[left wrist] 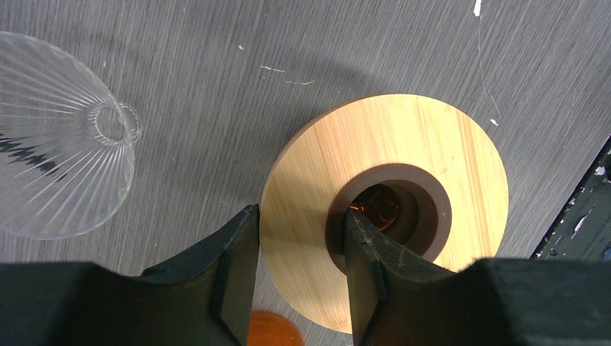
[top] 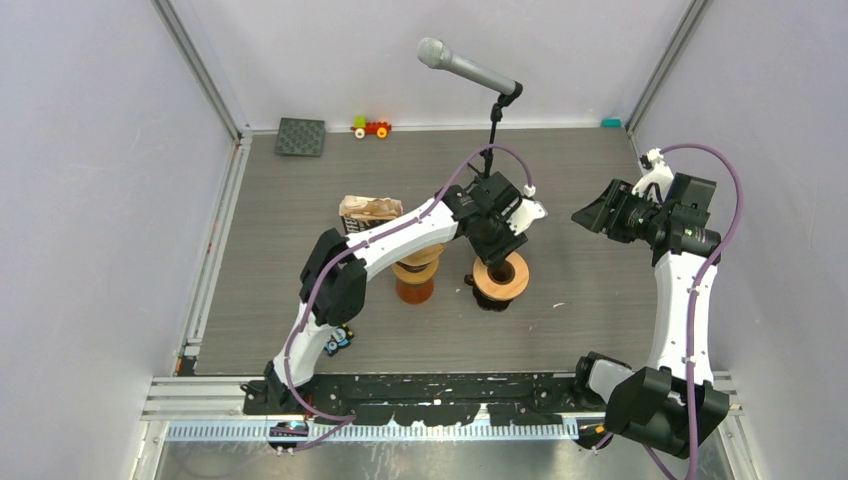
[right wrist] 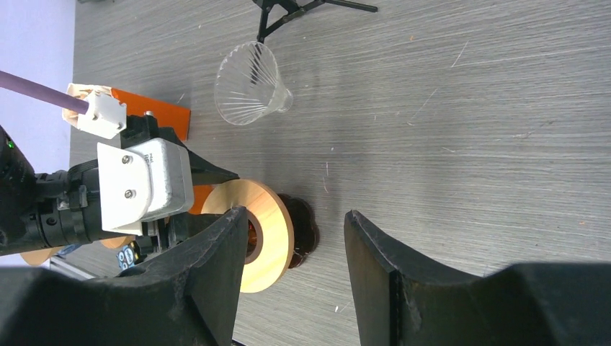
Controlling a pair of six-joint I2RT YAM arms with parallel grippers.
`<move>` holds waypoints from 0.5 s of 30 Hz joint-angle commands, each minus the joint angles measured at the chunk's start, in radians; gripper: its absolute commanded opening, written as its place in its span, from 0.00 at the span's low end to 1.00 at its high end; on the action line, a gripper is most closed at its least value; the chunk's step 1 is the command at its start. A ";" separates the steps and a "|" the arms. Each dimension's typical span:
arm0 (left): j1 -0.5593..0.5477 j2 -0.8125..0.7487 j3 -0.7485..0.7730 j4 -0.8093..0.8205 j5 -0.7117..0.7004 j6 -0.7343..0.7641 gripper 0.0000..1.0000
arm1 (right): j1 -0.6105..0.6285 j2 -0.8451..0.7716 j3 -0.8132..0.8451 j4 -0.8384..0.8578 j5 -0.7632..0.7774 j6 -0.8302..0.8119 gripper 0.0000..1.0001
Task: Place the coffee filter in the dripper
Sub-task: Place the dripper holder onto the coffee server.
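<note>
The dripper [left wrist: 50, 144] is a clear ribbed glass cone lying on its side on the table, also seen as the dripper [right wrist: 248, 83] near the tripod feet. A pack of brown coffee filters [top: 370, 209] lies behind the left arm. My left gripper [left wrist: 297, 210] grips a wooden ring [left wrist: 425, 144] on a dark amber base [right wrist: 306, 231], one finger in the centre hole and the other at the outer rim. My right gripper [right wrist: 292, 213] is open and empty, raised at the right [top: 592, 215] and facing the ring.
A second amber piece with a wooden collar [top: 415, 278] stands left of the ring. A microphone on a tripod [top: 488, 150] stands behind. A dark square mat [top: 301, 136] and a small toy [top: 371, 127] lie at the back wall.
</note>
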 commanded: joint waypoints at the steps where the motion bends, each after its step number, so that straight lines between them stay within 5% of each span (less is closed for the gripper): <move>1: -0.005 -0.001 0.001 0.051 0.000 -0.014 0.05 | -0.004 -0.002 0.005 0.034 -0.029 -0.007 0.56; 15: -0.005 0.003 -0.005 0.046 -0.017 0.006 0.19 | -0.003 0.001 0.001 0.030 -0.038 -0.017 0.57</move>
